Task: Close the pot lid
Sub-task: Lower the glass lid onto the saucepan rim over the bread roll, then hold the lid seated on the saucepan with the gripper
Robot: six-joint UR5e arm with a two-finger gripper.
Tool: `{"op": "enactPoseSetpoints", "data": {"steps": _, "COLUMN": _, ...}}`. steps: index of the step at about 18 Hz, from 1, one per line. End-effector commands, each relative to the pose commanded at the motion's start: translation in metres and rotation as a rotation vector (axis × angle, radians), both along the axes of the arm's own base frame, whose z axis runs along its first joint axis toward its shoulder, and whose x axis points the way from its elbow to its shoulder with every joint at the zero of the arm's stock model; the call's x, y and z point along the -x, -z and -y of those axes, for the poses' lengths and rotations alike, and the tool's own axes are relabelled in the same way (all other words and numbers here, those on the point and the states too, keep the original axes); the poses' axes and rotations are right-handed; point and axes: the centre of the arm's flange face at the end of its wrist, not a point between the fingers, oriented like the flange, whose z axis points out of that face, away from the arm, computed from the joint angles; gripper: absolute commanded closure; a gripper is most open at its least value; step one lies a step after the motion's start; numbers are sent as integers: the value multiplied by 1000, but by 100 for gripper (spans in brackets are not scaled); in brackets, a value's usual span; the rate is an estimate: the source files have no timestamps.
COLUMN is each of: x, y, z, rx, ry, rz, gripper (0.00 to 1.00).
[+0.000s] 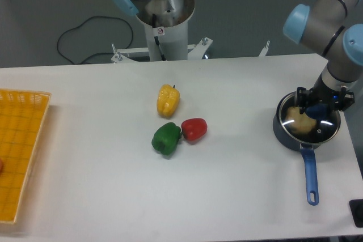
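Gripper sits low over the pot w/ its fingers closed on the lid's dark blue knob, i.e. clamped on the lid; jaw gap itself is too small to read, but the knob is between the fingers and nothing else is touched. Lid looks roughly centred over the pot mouth, its rim close to the pot rim all round, though I can't tell if it's fully seated or a hair above on the far/right side. Pot is at the right end of the table, bright-blue handle pointing toward the front edge; a pale round food item shows thru the glass inside. Risks, as I judge them: if the lid is a bit off-centre, letting go could leave one edge riding on the rim, so it sits tilted or slides off; pressing down w/ misalignment could shove the light pot sideways or tip it, esp. w/ that long handle as a lever; food may be tall enough to keep the lid from seating; pulling up before the fingers part would lift the lid again. Peppers – yellow, green, red – lie mid-table, well apart from the pot; yellow basket at far left.
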Motion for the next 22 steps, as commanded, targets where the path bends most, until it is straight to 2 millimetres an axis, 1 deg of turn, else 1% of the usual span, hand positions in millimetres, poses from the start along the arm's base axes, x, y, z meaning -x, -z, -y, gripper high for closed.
{"op": "enactPoseSetpoints", "data": {"steps": 6, "x": -1, "y": 4, "z": 0, "rx": -1, "ry": 0, "rz": 5, "gripper": 63}}
{"op": "enactPoseSetpoints", "data": {"steps": 13, "x": -1, "y": 3, "z": 1, "rx": -1, "ry": 3, "rz": 5, "gripper": 63}}
{"op": "enactPoseSetpoints", "data": {"steps": 17, "x": -1, "y": -2, "z": 4, "rx": 0, "ry": 3, "rz": -2, "gripper": 63}}
{"op": "enactPoseSetpoints", "data": {"steps": 22, "x": -2, "y": 0, "z": 5, "rx": 1, "ry": 3, "rz": 3, "gripper": 63}}
